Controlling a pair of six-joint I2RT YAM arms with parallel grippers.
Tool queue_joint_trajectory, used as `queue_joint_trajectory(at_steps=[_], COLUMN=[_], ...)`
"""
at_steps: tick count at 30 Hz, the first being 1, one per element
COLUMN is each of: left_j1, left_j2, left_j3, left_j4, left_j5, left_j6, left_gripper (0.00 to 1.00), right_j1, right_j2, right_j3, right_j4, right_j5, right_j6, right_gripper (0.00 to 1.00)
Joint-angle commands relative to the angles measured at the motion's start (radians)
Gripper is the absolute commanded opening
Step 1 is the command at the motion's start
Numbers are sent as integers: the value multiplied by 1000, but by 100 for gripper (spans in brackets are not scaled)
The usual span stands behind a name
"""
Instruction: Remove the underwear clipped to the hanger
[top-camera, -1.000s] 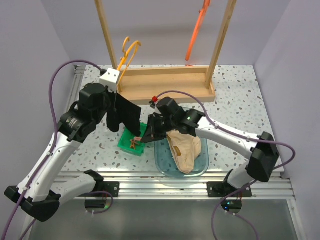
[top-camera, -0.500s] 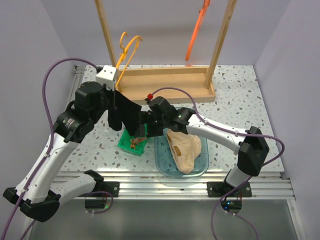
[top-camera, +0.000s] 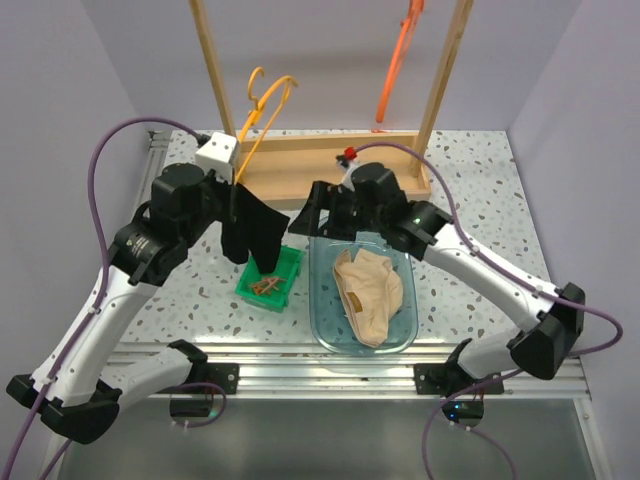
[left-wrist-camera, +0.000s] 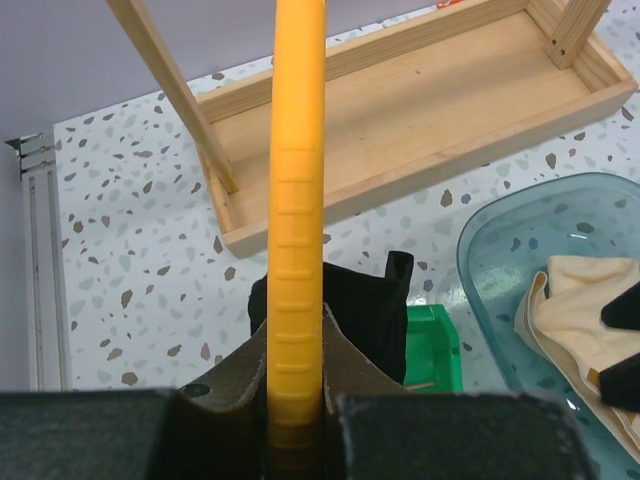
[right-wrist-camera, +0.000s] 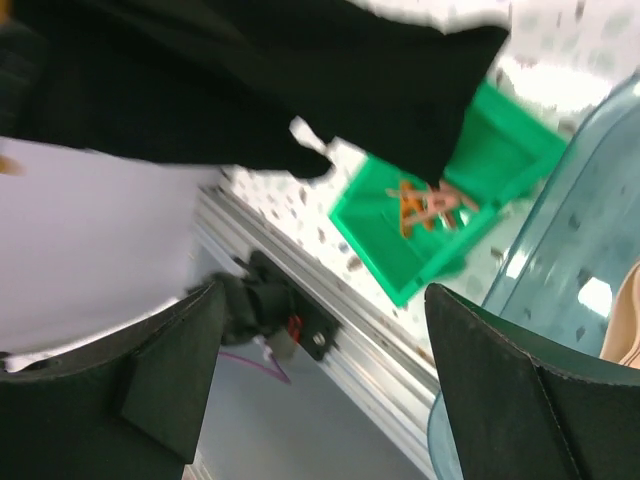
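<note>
My left gripper is shut on the yellow hanger, which rises steeply toward the wooden rack. The black underwear hangs limp below that gripper, its lower end over the green bin; it also shows as black underwear and black underwear. The beige underwear lies crumpled in the clear tub. My right gripper is open and holds nothing. It hovers right of the black cloth, and its fingers frame the table edge.
A green bin with brown clips sits left of the tub. The wooden rack stands at the back, an orange hanger hanging on it. The aluminium rail runs along the near edge.
The right gripper was shut low at the green bin; it has opened, risen and drawn back toward the rack. The left arm and hanger have barely moved.
</note>
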Motion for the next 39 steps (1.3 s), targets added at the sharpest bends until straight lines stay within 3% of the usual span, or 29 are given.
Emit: queue_joint_trajectory(at_steps=[1, 5, 8, 15, 24, 30, 33, 34, 36, 37, 39], left_j1=[2, 2, 2, 2, 4, 2, 2, 2, 2, 4, 4], left_j2=[-9, -12, -15, 41, 57, 93, 106, 108, 108, 110, 108], left_j3=[-8, -13, 6, 93, 177, 230, 236, 234, 234, 237, 239], left_j4=[35, 34, 39, -15, -41, -53, -58, -56, -54, -56, -58], left_j5=[50, 90, 128, 309, 395, 502, 515, 515, 504, 477, 450], left_j6=[-19, -39, -63, -135, -165, -174, -169, -168, -168, -171, -172], left_gripper=[0, 0, 0, 0, 0, 0, 0, 0, 0, 0, 5], right_j1=[-59, -77, -78, -73, -64, -62, -62, -62, -62, -62, -64], right_j2=[-61, -76, -100, -35, 62, 127, 154, 163, 180, 179, 164], right_j3=[93, 91, 29, 61, 104, 109, 118, 121, 133, 129, 123], right_j4=[-7, 19, 136, 251, 321, 451, 524, 538, 541, 536, 516], right_j5=[-38, -59, -95, -262, -247, -268, -317, -329, -349, -349, -348], right_j6=[-21, -2, 8, -220, -406, -377, -336, -324, -301, -296, -291], right_gripper=[84, 83, 82, 80, 81, 79, 63, 39, 9, 0, 0])
